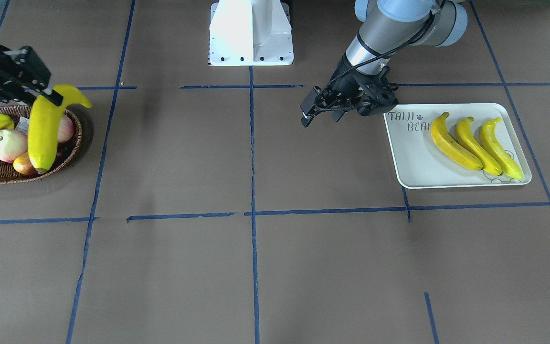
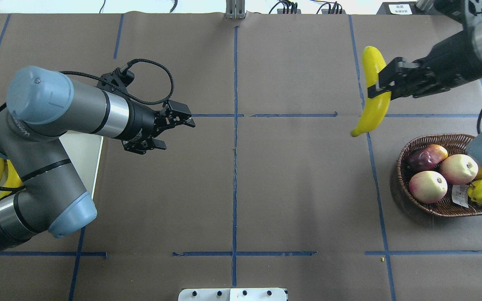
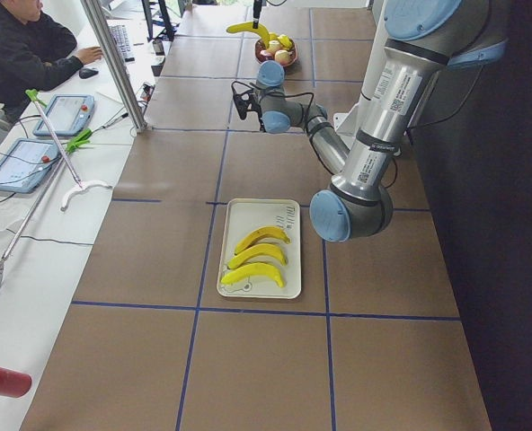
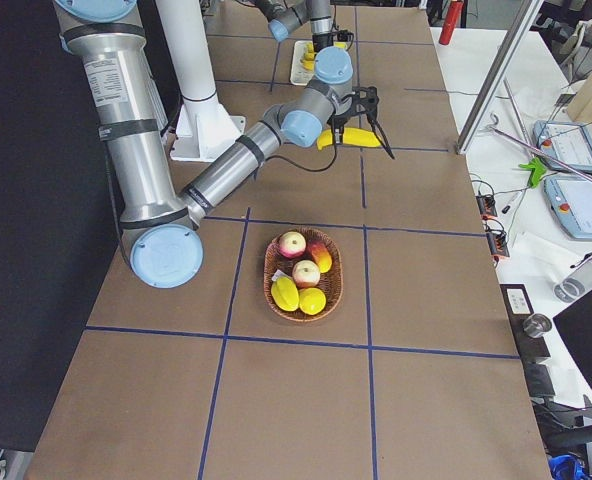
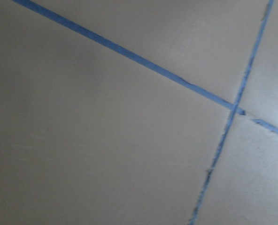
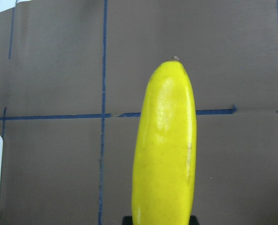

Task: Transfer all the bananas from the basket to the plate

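**A:** Three bananas [image 1: 468,143] on the plate [image 1: 413,162], only other fruit in the basket [image 2: 396,179]. Why's the left gripper [image 2: 178,133] hovering mid-table, jaws apart and empty?

**B:** Handover, I'd guess. Farther out, the right gripper [image 2: 375,90] is clamped on the last banana [image 2: 377,113], clear of the basket.

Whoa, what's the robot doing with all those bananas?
Three bananas already lie on the white plate. The right gripper holds a fourth banana in the air, clear of the basket. The left gripper hangs open beside the plate, holding nothing.
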`<state>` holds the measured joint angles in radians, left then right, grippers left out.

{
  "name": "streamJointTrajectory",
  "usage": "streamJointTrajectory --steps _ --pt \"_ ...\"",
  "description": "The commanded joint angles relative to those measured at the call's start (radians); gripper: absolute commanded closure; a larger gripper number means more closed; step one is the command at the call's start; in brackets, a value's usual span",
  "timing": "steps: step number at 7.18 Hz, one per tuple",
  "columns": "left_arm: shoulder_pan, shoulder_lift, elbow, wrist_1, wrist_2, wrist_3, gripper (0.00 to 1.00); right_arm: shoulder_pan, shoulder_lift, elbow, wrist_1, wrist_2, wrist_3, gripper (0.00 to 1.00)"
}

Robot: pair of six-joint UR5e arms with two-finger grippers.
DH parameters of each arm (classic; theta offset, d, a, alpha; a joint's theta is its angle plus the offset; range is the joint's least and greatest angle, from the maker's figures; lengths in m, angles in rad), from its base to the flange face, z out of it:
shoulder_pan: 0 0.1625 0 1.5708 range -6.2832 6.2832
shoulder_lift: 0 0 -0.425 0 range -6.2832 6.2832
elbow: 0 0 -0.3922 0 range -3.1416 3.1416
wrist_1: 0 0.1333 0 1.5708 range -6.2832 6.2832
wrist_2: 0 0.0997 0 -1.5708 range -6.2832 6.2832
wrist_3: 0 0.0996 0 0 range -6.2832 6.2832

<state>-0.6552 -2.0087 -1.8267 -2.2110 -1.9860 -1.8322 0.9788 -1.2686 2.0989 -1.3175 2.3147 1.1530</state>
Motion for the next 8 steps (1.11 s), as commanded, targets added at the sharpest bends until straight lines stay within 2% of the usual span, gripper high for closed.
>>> streamJointTrajectory --steps 1,4,5,6,8 --pt "0.002 -0.018 0.044 -0.182 0.021 -0.085 0.00 -0.249 0.096 0.056 0.001 -0.260 0.177 0.99" --pt "0.002 -0.025 0.047 -0.269 0.021 -0.168 0.00 -0.538 0.117 0.087 0.026 -0.527 0.214 0.98" --pt "0.002 -0.047 0.047 -0.269 0.021 -0.192 0.00 -0.655 0.104 0.069 0.103 -0.658 0.215 0.98" --pt "0.002 -0.064 0.047 -0.269 0.021 -0.202 0.00 -0.701 0.110 0.047 0.130 -0.713 0.215 0.98" --pt "0.034 -0.064 0.049 -0.303 0.016 -0.190 0.00 -0.718 0.118 0.039 0.132 -0.713 0.215 0.98"
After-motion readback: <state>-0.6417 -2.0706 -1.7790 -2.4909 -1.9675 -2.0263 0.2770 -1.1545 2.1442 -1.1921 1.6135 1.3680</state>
